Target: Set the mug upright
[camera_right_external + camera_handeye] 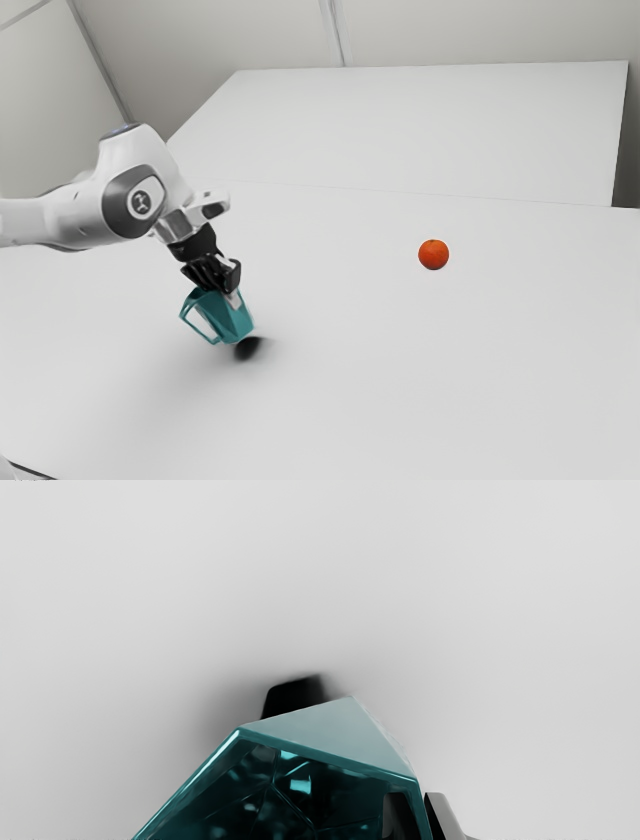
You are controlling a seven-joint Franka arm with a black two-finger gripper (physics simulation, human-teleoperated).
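Although your mug (228, 316) is in hand, it is not upright: left side of the exterior view, below mid-height, it leans, mouth toward the gripper (233, 296) and base angled down toward the view's right. Grip: closed on the mug's wall, one finger (395, 817) inside the mouth, the other finger (444, 815) against the outside, wall pinched between, as you can check in the wrist view. Progress, by judgement: the hold is there and the base points roughly downward; left for you are taking out the rest of the lean, seating the base flat on the table (400, 380) and letting go. A dark shadow (247, 347) lies at the low end of the mug; whether a base edge touches the table, you can't tell from these views. Surroundings: an orange (433, 254) right of centre in the exterior view, about mid-height, well apart from the mug; it should not hinder you. Likelier trouble is the grip itself: pinched at one side of the rim, the mug could swing or slip if an edge meets the table first. Note the handle (197, 331) too, out toward the exterior view's left; give it room as you level.
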